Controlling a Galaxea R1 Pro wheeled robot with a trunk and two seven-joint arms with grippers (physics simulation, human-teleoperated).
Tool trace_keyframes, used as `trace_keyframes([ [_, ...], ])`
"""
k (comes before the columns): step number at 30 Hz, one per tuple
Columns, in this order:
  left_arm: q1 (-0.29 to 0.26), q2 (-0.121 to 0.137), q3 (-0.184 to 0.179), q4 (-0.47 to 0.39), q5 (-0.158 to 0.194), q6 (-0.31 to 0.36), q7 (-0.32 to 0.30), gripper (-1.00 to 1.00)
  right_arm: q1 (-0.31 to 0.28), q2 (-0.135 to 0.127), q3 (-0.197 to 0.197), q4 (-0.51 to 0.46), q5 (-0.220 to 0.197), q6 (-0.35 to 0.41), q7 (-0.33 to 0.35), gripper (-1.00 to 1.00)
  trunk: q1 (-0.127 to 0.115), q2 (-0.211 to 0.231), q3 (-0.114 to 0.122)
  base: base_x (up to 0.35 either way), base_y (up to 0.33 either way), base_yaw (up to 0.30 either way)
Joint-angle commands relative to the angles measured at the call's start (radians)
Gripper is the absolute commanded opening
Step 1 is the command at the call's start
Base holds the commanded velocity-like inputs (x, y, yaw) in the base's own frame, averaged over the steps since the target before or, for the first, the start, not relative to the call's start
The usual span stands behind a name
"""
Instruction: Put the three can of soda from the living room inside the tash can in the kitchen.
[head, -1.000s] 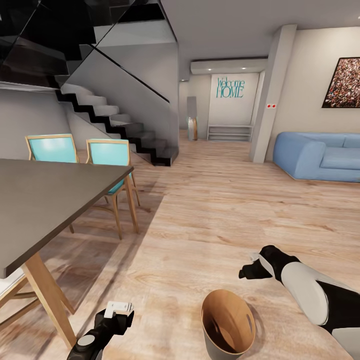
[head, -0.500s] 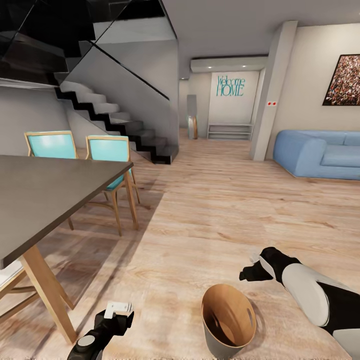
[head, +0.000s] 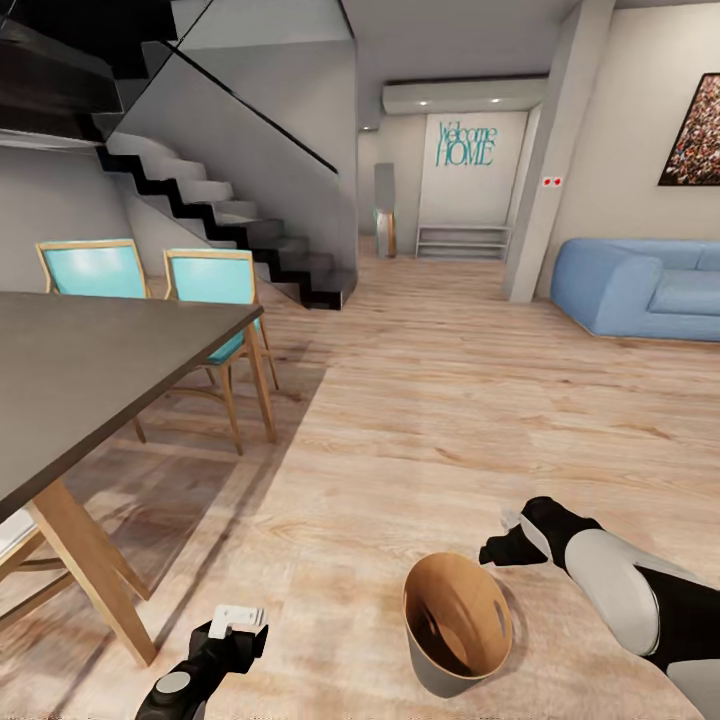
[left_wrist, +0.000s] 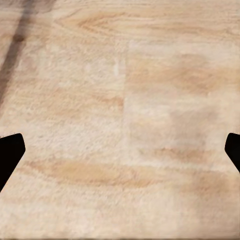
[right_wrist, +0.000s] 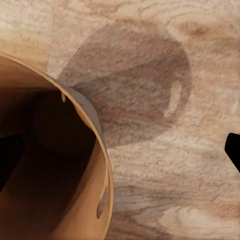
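The tash can (head: 440, 676), pale grey outside and brown inside, stands on the wood plank floor just in front of me, with nothing showing inside it. My right gripper (head: 500, 546) hangs open beside its far right rim. In the right wrist view the tash can (right_wrist: 93, 118) lies under one side of the right gripper (right_wrist: 122, 150), with one fingertip over its brown inside and the other over bare floor. My left gripper (head: 238, 616) is open low above the floor, and the left wrist view shows the left gripper (left_wrist: 120, 150) over planks. The cans of soda are out of view.
A dark table (head: 100, 380) with wooden legs stands at the left, with two turquoise chairs (head: 210, 285) behind it. A black staircase (head: 240, 232) rises behind them. A blue sofa (head: 640, 285) is at the right, past a pillar (head: 545, 170). Open floor stretches ahead.
The whole picture has shifted upward, so the camera has moved. The tash can shows a little higher, nearer my right gripper. Both arms hold their poses.
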Motion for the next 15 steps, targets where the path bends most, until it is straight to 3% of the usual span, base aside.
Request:
trace_keyframes([
  [1, 0.0, 0.0, 0.0, 0.0, 0.0, 0.0, 0.0, 1.0, 0.0, 0.0, 0.0, 0.0, 0.0, 0.0, 0.0, 1.0, 0.0, 0.0, -0.004, 0.0, 0.0, 0.0],
  [15, 0.0, 0.0, -0.004, 0.046, 0.0, -0.002, 0.001, 1.0, 0.005, 0.002, 0.0, 0.0, 0.001, -0.006, -0.001, 1.0, 0.007, -0.004, -0.058, 0.0, 0.0, 0.0],
])
